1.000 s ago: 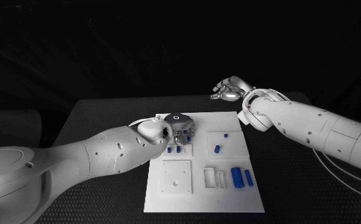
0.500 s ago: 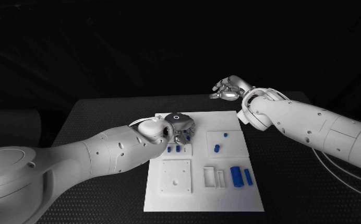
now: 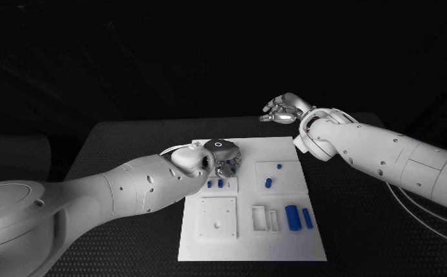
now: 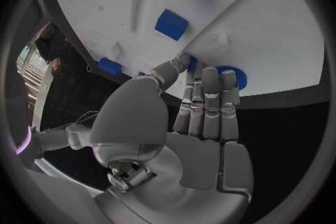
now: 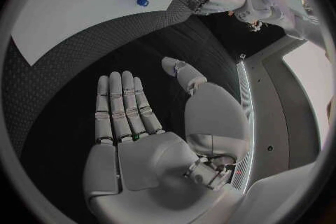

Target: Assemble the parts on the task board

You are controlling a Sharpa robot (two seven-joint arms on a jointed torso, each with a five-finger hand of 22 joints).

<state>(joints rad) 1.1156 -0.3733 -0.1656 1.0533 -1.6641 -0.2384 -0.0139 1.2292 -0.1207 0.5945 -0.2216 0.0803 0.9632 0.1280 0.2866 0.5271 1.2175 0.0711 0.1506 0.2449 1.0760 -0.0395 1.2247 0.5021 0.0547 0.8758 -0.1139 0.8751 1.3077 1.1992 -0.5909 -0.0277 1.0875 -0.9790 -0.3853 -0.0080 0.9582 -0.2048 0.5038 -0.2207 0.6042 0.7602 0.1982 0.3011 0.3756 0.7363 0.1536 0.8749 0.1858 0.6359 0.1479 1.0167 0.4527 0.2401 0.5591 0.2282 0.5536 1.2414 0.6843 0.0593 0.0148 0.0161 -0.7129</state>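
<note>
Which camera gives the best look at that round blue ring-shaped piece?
The right wrist view: the blue ring lies on the task board at the left hand's fingertips, in full view. The left wrist view shows it partly covered; the head view hides it.

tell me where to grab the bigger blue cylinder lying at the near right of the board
Grip the larger blue cylinder across its middle, coming straight down from above. It lies flat on the task board, long axis running near to far, with a slimmer blue cylinder close on its right.

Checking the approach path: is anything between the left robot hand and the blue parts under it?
Nothing visible. The left robot hand reaches over the task board, fingertips right at a round blue part.
</note>
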